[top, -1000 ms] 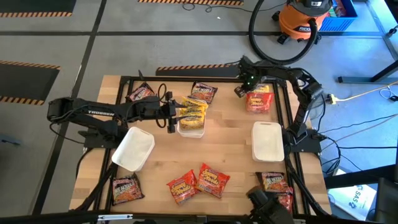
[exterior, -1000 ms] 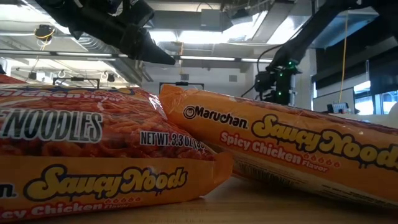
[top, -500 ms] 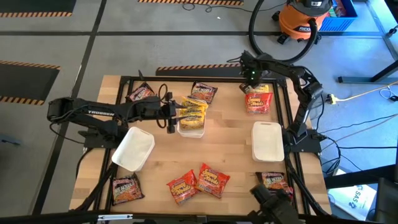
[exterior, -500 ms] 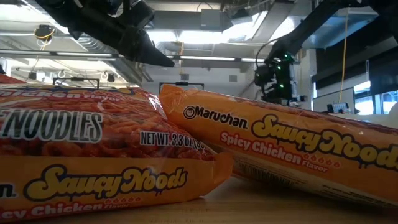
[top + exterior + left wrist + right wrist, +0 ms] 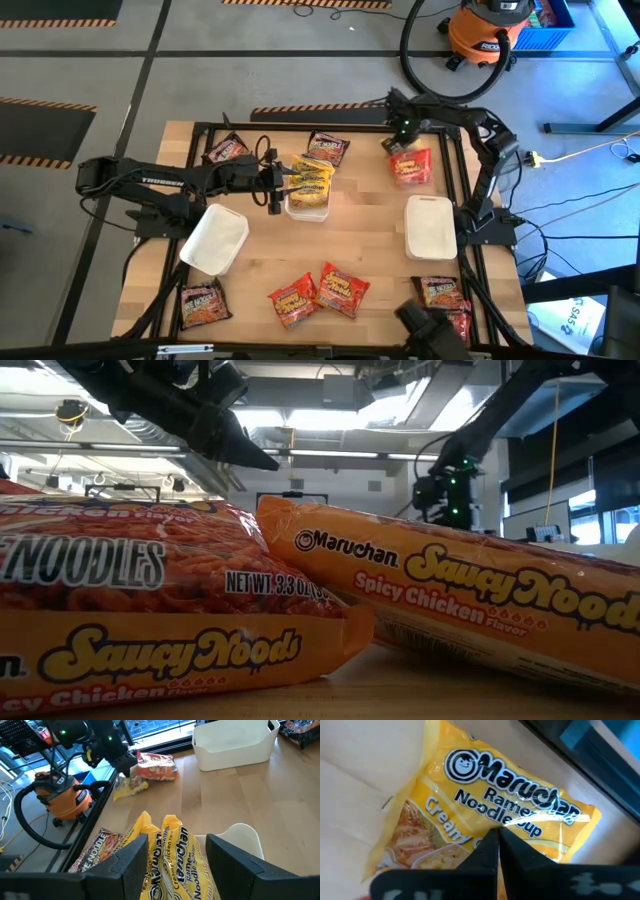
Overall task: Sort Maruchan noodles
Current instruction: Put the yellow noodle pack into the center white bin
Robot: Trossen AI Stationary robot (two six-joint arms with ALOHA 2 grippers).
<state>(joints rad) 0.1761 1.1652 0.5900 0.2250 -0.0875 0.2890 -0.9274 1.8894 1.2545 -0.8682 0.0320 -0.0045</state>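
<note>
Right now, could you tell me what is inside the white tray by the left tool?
Yellow noodle packets sit in the white tray, below the part-open left tool fingers. Whatever lies beneath them in the tray is covered.

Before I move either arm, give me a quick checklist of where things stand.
1. Left gripper grips yellow packets: no.
2. Those packets are in the middle tray: ok.
3. Right gripper shut on far yellow packet: ok.
4. Far yellow packet lifted off the table: cannot tell.
5. Red packet clear of the far yellow packet: cannot tell.
6. Right tray empty: ok.
</note>
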